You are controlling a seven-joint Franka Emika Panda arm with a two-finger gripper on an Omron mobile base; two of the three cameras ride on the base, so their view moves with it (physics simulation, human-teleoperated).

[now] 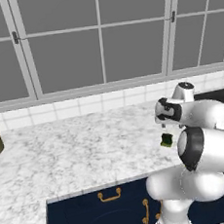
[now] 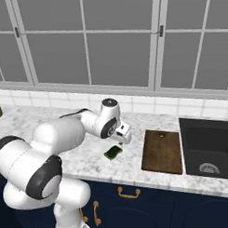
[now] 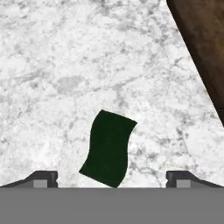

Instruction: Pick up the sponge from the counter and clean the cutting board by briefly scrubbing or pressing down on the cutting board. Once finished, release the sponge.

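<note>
Across the middle of both base views runs the counter (image 2: 150, 177), a broad white marble top with grey veins, set above navy cabinets (image 2: 151, 205) with brass handles (image 2: 128, 194) and below a row of large grey-paned windows (image 2: 118, 41) and a strip of white wall tile. At the right edge of the right base view a black sink (image 2: 208, 152) is sunk into the marble. Just left of it, touching nothing else, lies the cutting board (image 2: 162, 151), a flat brown wooden slab; in the hand view its dark edge cuts the upper right corner (image 3: 203, 48).

The white arm fills the lower left of the right base view and reaches toward the centre, where the gripper (image 2: 123, 134) hangs above the marble. In the hand view its two dark fingertips (image 3: 41, 178) sit far apart at the bottom corners, jaws spread wide with nothing between them.

The sponge (image 2: 113, 152) lies flat on the counter just below the gripper, left of the board and apart from it. In the hand view its dark green top (image 3: 107, 148) sits in the lower centre, between the fingertips but touching neither. In the left base view it shows at centre right (image 1: 167, 139), beside the arm.
</note>
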